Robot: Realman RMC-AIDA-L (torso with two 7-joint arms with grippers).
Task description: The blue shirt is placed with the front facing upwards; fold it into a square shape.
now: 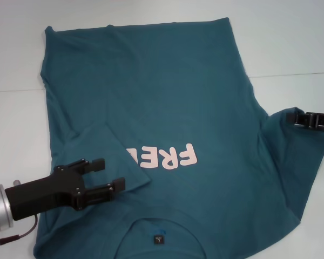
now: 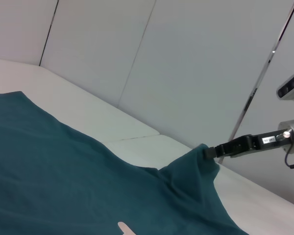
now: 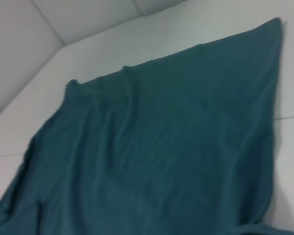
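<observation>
The blue shirt (image 1: 167, 102) is lying front-up on the white desk (image 1: 291, 43), collar nearest the robot. The left tool (image 1: 110, 175) is hovering with fingers spread wide over the folded-in left sleeve (image 1: 105, 154). The right tool (image 1: 298, 119) is pinching the right sleeve (image 1: 283, 137), lifting it.

**White table, pale panelled walls**

And here we are over a plain white table (image 1: 291, 38), its matte top crossed by a thin seam that runs side to side in the head view. Swing to the left wrist view and that seam shows again, slanting across the tabletop towards the wall (image 2: 196, 73) behind. That wall is pale grey, smooth, split into tall panels by narrow dark joints, one with a glint of metal trim. Over on the right wrist view, more white surface, more faint seams. Light is soft and even, with no hard shadows.
</observation>
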